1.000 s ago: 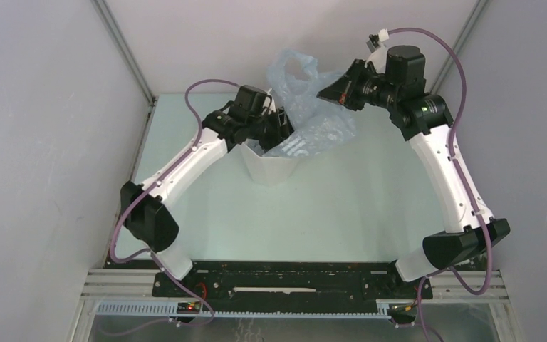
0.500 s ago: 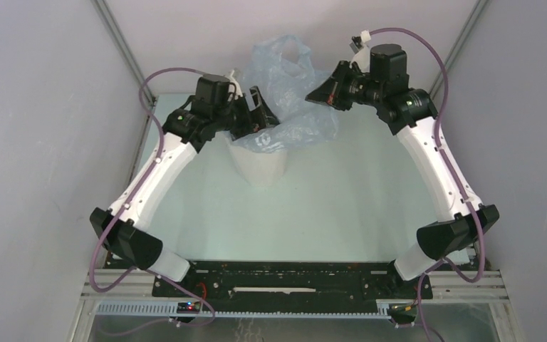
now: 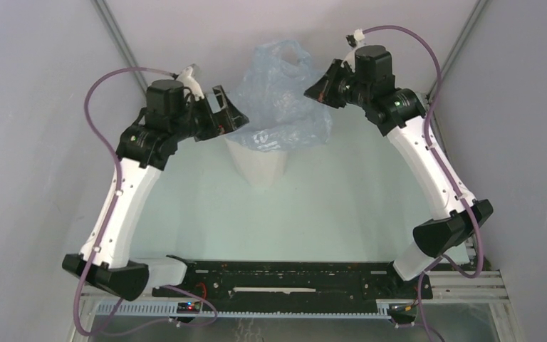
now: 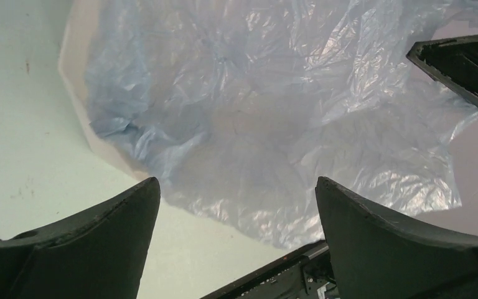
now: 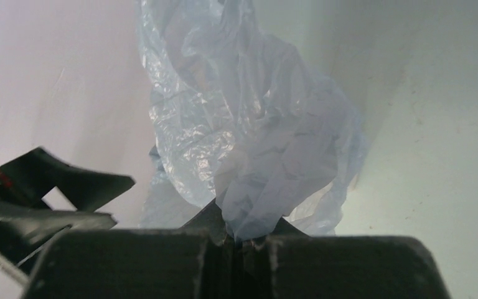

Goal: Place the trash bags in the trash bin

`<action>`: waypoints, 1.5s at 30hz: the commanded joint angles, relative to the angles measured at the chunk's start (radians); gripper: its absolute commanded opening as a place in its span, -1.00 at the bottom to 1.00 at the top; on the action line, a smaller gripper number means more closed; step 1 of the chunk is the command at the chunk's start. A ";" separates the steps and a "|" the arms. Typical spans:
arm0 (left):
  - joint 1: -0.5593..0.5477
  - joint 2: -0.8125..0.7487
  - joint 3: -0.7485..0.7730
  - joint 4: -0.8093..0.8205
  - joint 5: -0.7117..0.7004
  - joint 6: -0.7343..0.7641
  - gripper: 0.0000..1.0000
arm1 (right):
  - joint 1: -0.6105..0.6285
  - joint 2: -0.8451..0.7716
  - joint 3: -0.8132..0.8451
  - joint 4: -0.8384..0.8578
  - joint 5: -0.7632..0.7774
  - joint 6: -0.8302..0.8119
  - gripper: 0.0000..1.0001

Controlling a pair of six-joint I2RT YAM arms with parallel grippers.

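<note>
The pale-blue translucent trash bag point(image 3: 279, 100) hangs over the mouth of the white faceted trash bin point(image 3: 261, 165) and spills past its rim on the right. One loop handle stands up at the back. My right gripper point(image 3: 313, 90) is shut on a fold of the bag point(image 5: 249, 149), holding it up above the bin. My left gripper point(image 3: 233, 114) is open and empty, just left of the bag and above the bin's rim point(image 4: 74, 106). The bag point(image 4: 267, 112) fills the left wrist view; the bin's inside is hidden.
The bin stands at the back middle of the pale green table point(image 3: 342, 206), close to the back wall point(image 3: 292, 28). Grey side walls close in left and right. The black base rail point(image 3: 285, 274) lies at the near edge.
My left gripper has let go of the bag, drawn back to the left and risen. My right gripper has barely moved.
</note>
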 commanded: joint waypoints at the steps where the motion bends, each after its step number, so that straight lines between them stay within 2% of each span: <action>1: 0.050 -0.087 -0.062 0.056 0.044 0.026 1.00 | 0.003 -0.067 -0.023 0.058 0.109 -0.033 -1.00; 4: 0.079 -0.152 -0.086 0.076 -0.017 -0.010 1.00 | 0.004 -0.084 -0.050 0.081 0.103 -0.031 -1.00; 7: 0.102 -0.196 -0.092 0.112 -0.065 -0.065 0.83 | 0.022 -0.086 -0.062 0.094 0.102 -0.042 -1.00; 9: 0.105 -0.185 -0.078 0.150 -0.040 -0.093 0.79 | 0.049 -0.083 -0.060 0.105 0.124 -0.052 -1.00; 12: 0.091 -0.136 -0.063 0.229 0.039 -0.130 0.88 | 0.106 -0.071 -0.058 0.163 0.149 -0.069 -1.00; 15: 0.027 -0.071 0.030 0.202 -0.009 -0.074 0.91 | 0.148 -0.024 0.028 0.170 0.155 -0.098 -1.00; 18: 0.005 -0.013 0.068 0.095 -0.156 -0.047 0.73 | 0.157 -0.007 0.117 0.143 0.181 -0.098 -1.00; 20: 0.001 0.040 0.054 0.070 -0.148 -0.036 0.67 | 0.151 -0.012 0.134 0.152 0.179 -0.080 -1.00; 26: -0.054 0.161 -0.073 0.264 -0.120 0.020 0.66 | 0.169 0.002 0.101 0.258 0.093 -0.032 -1.00; 30: -0.072 0.281 -0.041 0.217 -0.080 0.017 0.62 | 0.168 0.027 0.134 0.208 0.095 -0.042 -1.00; 34: -0.073 0.299 -0.064 0.246 -0.063 0.009 0.59 | 0.139 -0.005 0.028 0.273 0.084 -0.016 -1.00; 36: -0.073 0.273 -0.029 0.225 -0.074 0.018 0.63 | 0.129 0.001 -0.009 0.293 0.064 -0.023 -1.00; 41: -0.068 0.175 0.098 0.129 -0.037 0.048 0.88 | 0.104 0.024 0.023 0.248 0.057 -0.040 -1.00; 45: -0.042 0.087 0.112 0.064 -0.016 0.054 0.94 | 0.084 0.027 0.036 0.231 0.047 -0.037 -1.00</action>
